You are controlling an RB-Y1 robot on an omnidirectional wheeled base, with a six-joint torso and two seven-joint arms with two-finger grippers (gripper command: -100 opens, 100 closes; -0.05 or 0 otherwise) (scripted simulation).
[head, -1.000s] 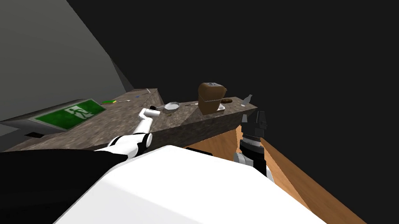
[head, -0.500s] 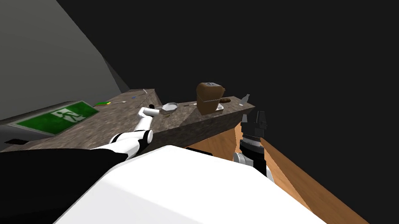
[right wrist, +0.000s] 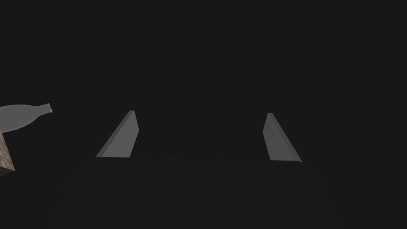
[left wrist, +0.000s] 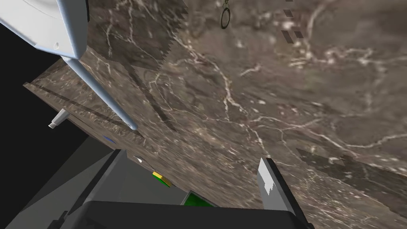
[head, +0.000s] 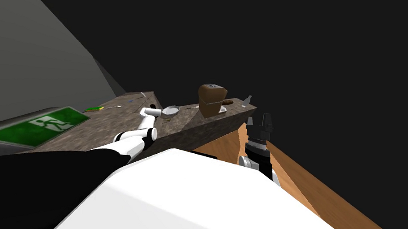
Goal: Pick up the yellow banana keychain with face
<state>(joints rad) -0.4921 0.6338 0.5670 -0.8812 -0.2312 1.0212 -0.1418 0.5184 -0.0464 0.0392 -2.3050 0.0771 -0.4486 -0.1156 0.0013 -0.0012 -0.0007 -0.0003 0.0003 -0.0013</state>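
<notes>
My left arm reaches over a brown marbled counter (head: 108, 126). Its gripper (head: 153, 108) hangs beside the handle of a grey pan (head: 170, 110). Seen from the left wrist, the gripper (left wrist: 192, 156) is open over bare marble, with the pan (left wrist: 59, 24) and its long handle off to one side. A small dark ring (left wrist: 225, 18) lies on the marble ahead of the fingers. A small yellow and green thing (left wrist: 162, 179) (head: 93, 109) lies near the counter's far edge; I cannot tell whether it is the keychain. My right gripper (head: 261, 120) (right wrist: 200, 113) stands open and empty past the counter's end.
A brown box (head: 211, 100) stands on the counter beyond the pan, and a pale bottle (head: 247, 99) (right wrist: 20, 116) stands at the corner. A green exit sign (head: 36, 124) lies on the counter's left. Wooden floor (head: 310, 190) runs on the right, with a black area beyond.
The whole head view has shifted, so I have moved: counter, sign and box slid left. My left hand sits slightly nearer the pan handle. The right arm holds its pose.
</notes>
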